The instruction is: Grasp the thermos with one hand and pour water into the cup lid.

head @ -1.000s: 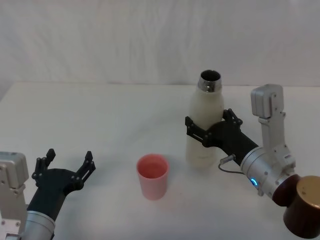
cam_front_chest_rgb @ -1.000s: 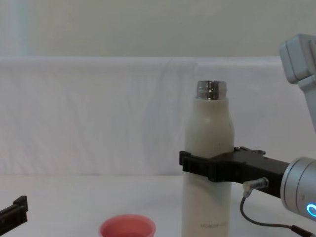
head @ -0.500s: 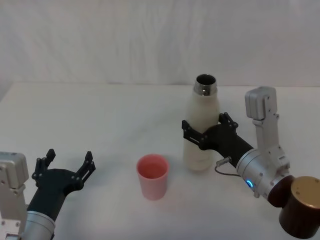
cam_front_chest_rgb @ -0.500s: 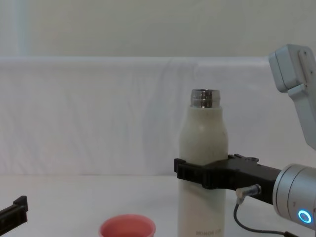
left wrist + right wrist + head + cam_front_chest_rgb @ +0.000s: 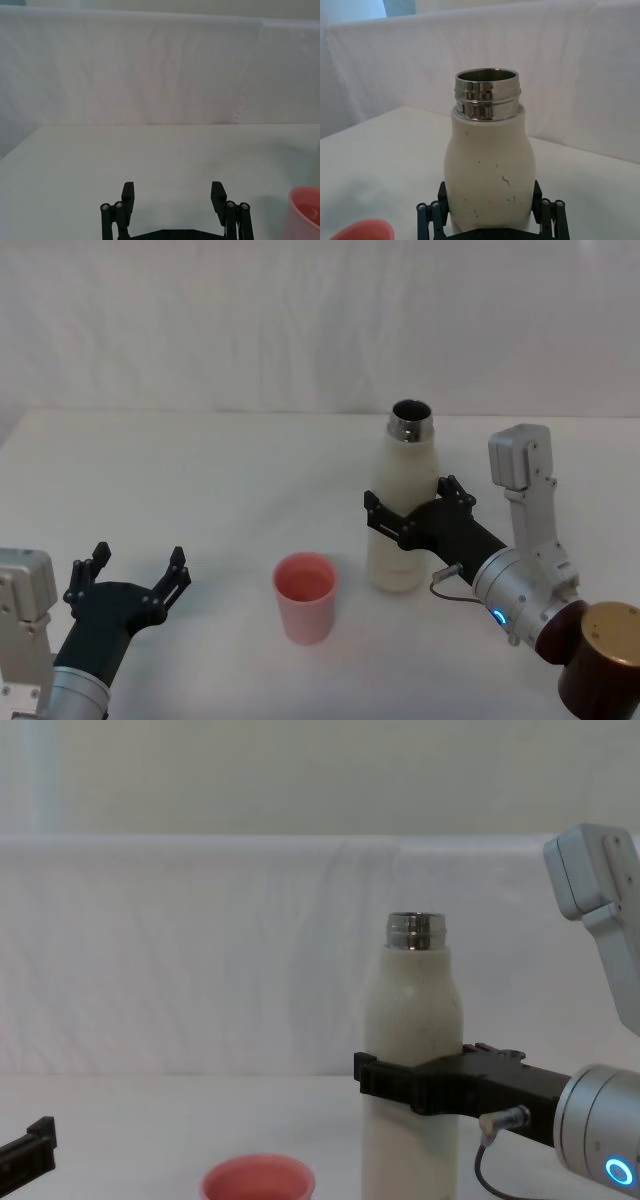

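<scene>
- My right tool (image 5: 408, 515) is clamped around the middle of the thermos (image 5: 403, 510), right of centre in the head view, upright, steel neck open.
- The cup lid (image 5: 305, 595) stands on the white surface (image 5: 200, 480) just left of it.
- My left tool (image 5: 135, 575) rests spread wide and empty at lower left.

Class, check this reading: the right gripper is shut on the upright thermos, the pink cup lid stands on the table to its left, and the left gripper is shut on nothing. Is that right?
One detail is wrong. The left gripper is open, its fingers spread wide apart with nothing between them, as the left wrist view shows. The rest holds: the right gripper is shut on the upright thermos, and the pink cup lid stands on the table to its left.
</scene>
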Motion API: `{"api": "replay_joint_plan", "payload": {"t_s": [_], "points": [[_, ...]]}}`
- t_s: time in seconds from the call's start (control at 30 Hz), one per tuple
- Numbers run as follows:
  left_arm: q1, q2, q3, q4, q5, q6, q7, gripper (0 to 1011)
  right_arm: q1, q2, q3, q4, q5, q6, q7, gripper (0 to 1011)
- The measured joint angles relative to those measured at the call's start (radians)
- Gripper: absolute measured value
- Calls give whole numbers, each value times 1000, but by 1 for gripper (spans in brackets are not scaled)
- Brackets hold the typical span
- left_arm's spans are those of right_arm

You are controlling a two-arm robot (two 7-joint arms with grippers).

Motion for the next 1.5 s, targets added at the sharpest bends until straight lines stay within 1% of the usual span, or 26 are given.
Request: {"api": "replay_joint_plan", "payload": {"t_s": [0.73,1.3,1.37,1.5], "points": [[0,0,0,0,0,0,0,1001,10,15,-22,13,0,3,-8,958],[0,0,0,0,0,0,0,1001,12,16,-25,16,-3,4,-9,957],[0,0,0,0,0,0,0,1001,12,16,-25,17,-3,5,-9,1000],[0,0,0,0,0,0,0,1001,11,16,-25,17,-3,5,-9,1000]]}}
